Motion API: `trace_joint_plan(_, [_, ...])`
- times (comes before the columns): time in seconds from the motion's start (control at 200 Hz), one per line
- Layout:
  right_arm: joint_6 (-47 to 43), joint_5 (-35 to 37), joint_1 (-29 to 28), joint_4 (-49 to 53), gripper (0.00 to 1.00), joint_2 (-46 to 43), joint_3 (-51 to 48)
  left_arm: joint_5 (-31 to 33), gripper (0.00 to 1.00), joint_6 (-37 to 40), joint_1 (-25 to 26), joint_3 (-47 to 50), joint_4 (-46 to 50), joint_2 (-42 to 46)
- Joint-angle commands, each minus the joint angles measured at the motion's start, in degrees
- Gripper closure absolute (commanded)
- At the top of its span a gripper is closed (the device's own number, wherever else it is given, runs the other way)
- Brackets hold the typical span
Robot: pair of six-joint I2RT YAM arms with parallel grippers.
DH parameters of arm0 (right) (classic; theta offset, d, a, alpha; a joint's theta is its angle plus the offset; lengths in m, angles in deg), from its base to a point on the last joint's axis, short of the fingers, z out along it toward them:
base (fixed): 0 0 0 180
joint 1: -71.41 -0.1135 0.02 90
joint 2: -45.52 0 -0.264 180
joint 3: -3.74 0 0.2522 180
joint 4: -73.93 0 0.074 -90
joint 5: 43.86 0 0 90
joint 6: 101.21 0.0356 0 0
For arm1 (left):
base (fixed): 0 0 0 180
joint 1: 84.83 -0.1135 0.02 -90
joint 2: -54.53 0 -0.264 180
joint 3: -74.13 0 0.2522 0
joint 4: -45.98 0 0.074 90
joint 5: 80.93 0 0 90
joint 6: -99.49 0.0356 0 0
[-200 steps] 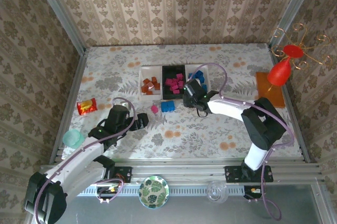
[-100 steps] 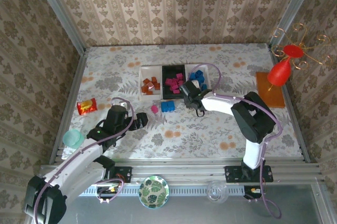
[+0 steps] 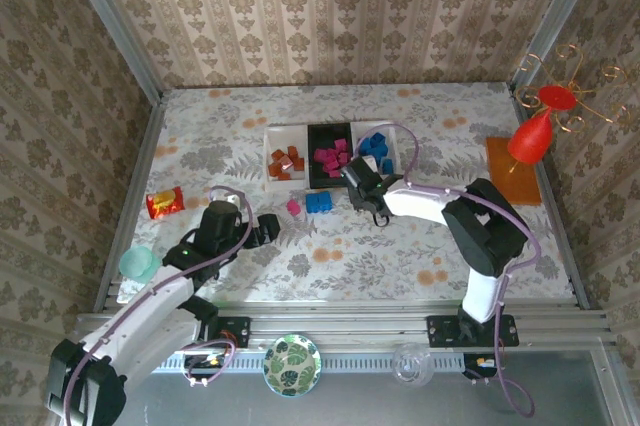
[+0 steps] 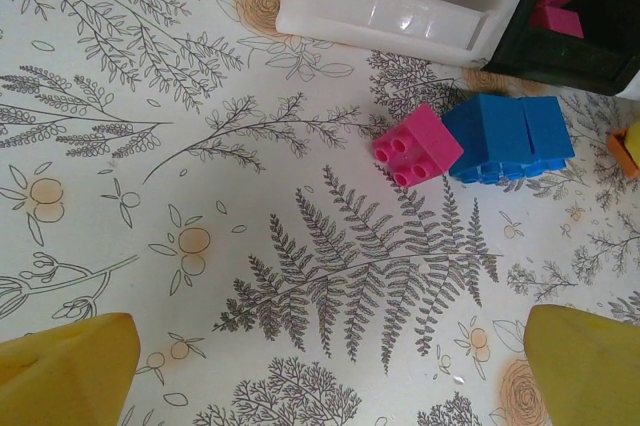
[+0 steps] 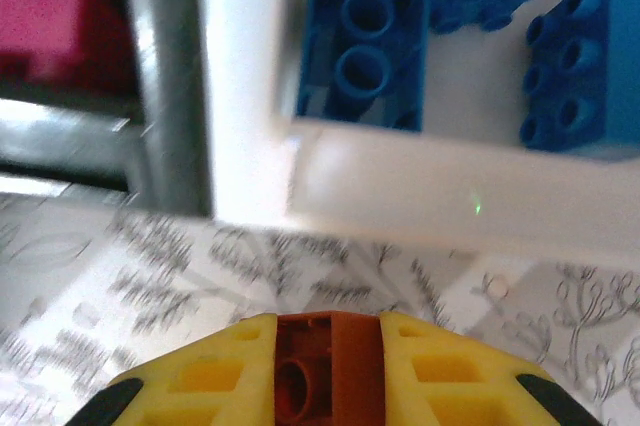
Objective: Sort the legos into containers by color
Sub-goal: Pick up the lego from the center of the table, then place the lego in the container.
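Observation:
Three trays stand in a row: a white tray (image 3: 268, 151) with brown-orange legos (image 3: 285, 160), a black tray (image 3: 311, 161) with pink legos (image 3: 331, 157), and a white tray (image 3: 392, 141) with blue legos (image 3: 375, 144). My right gripper (image 3: 353, 179) hovers just before the black and blue trays, shut on a brown-orange lego (image 5: 325, 371). A loose pink lego (image 4: 417, 144) lies just beside a pair of blue legos (image 4: 510, 136) on the table. My left gripper (image 4: 330, 366) stands open, short of them, with nothing between its yellow fingers (image 4: 65, 361).
A red-yellow snack packet (image 3: 164, 203) and a teal cup (image 3: 139, 264) lie at the left. An orange-brown mat (image 3: 513, 168) and a red ornament (image 3: 535, 131) are at the right. The white tray's wall (image 5: 430, 181) is close in front of my right gripper.
My right gripper has stayed in front of the blue and black trays, with the brown-orange lego in it. The left arm has barely moved.

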Motion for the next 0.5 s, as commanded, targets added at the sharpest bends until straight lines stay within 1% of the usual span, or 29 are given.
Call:
trace_joint_plan(0.0, [-1.2,-1.27,-2.82,0.14,0.81,-5.46,-1.02,-0.06,0.0,0.28,-0.55,0.11,1.54,1.12])
trace_joint_plan(0.13, [-0.95,-1.5,-6.56,0.45,0.81,-10.63,-0.92,-0.02,0.0,0.53,-0.76,-0.24,1.97,1.1])
trace_joint_plan(0.23, [0.35,-5.92,-7.0,-0.99,0.81,-10.16,3.05,0.8,0.0,0.63,-0.86,-0.5,3.31,1.95])
trace_joint_plan(0.395, [-0.01,-11.57,-7.16,-1.64,0.8,2.49,19.19,0.85,0.0,0.31,-1.02,-0.29,4.48,3.45])
trace_joint_plan(0.495, [-0.66,-12.59,-6.77,1.18,0.79,11.77,31.61,0.56,0.0,0.11,-1.08,-0.6,5.85,3.71])
